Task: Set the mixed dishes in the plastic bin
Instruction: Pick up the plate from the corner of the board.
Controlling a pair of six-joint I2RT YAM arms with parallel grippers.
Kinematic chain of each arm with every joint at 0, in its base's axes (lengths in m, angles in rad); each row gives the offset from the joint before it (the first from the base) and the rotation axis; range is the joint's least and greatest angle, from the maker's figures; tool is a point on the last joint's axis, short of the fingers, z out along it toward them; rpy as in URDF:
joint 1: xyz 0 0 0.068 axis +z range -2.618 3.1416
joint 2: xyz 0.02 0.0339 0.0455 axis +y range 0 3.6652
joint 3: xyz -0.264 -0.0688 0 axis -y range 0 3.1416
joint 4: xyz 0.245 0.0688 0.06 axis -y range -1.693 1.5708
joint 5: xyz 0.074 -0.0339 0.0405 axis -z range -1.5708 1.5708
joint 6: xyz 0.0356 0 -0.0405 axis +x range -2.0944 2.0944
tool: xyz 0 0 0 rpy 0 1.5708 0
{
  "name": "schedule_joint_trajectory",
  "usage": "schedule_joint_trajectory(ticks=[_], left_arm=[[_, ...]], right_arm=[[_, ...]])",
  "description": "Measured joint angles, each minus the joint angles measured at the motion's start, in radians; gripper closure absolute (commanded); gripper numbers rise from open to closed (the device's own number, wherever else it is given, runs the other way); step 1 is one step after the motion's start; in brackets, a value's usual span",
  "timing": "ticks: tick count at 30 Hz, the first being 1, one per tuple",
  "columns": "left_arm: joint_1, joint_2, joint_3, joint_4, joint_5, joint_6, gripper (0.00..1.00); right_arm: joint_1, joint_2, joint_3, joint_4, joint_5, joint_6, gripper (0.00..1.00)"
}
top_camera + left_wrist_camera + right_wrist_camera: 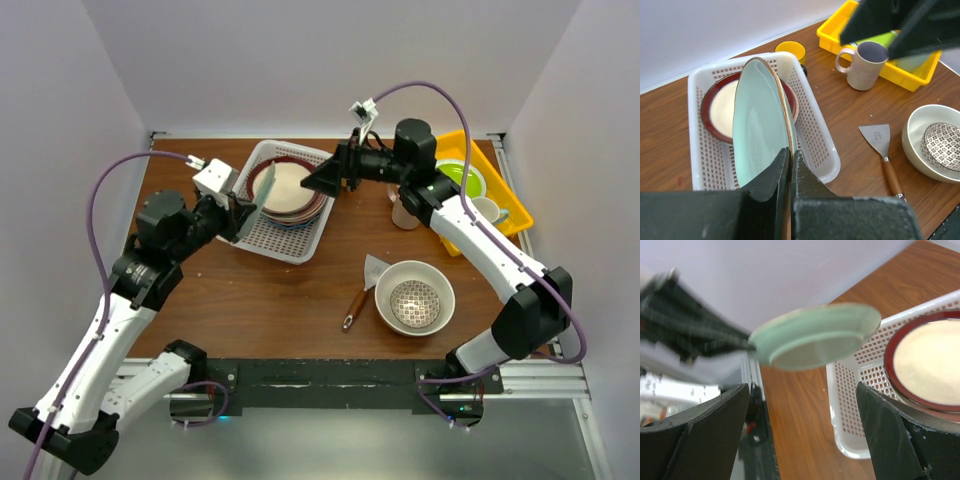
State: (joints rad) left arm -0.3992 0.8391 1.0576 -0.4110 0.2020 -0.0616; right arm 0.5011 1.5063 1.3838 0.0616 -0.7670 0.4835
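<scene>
Pale green plate (760,125) stands on edge, pinched by its rim in my left gripper (791,152), over the plastic bin (816,137) just beyond the fingertips. My right gripper (328,180) faces it, spread wide and empty. I judge this thin rim grip could slip, dropping the plate onto the red-rimmed plate (720,107) beneath.

2 white arms (108,332) carry black joints (160,215) and purple cables (93,215).

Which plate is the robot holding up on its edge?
The pale green plate, pinched at its rim by the left gripper at the white bin. The red-rimmed cream plate lies flat inside the bin instead.
</scene>
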Motion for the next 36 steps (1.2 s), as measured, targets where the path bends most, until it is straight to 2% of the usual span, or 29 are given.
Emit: schedule_joint_trajectory(ticks=[6,12,17,23,30,31,33,34,36], left_arm=[[-0.191,0.048,-0.005,0.053,-0.159,0.024,1.0],[-0.375,0.145,-0.005,0.1,-0.349,0.09,1.0],[-0.455,0.197,-0.005,0.133,-0.445,0.119,1.0],[-0.509,0.235,-0.002,0.189,-0.521,0.149,1.0],[-0.58,0.288,0.004,0.208,-0.576,0.174,1.0],[-0.587,0.292,0.005,0.209,-0.583,0.179,1.0],[-0.604,0.297,0.008,0.209,-0.603,0.189,1.0],[-0.611,0.298,0.009,0.209,-0.612,0.195,1.0],[-0.627,0.303,0.009,0.206,-0.629,0.205,1.0]], right_arm=[[0.046,0.015,0.136,-0.156,0.222,0.14,0.07],[0.092,0.034,0.177,-0.3,0.407,0.179,0.09],[0.126,0.041,0.177,-0.439,0.557,0.17,0.09],[0.126,0.039,0.154,-0.516,0.615,0.169,0.13],[0.126,0.039,0.113,-0.521,0.603,0.182,0.29],[0.126,0.039,0.111,-0.522,0.597,0.187,0.38],[0.126,0.038,0.103,-0.518,0.591,0.19,0.44],[0.126,0.038,0.098,-0.517,0.586,0.198,0.54],[0.124,0.038,0.09,-0.515,0.571,0.219,0.62]])
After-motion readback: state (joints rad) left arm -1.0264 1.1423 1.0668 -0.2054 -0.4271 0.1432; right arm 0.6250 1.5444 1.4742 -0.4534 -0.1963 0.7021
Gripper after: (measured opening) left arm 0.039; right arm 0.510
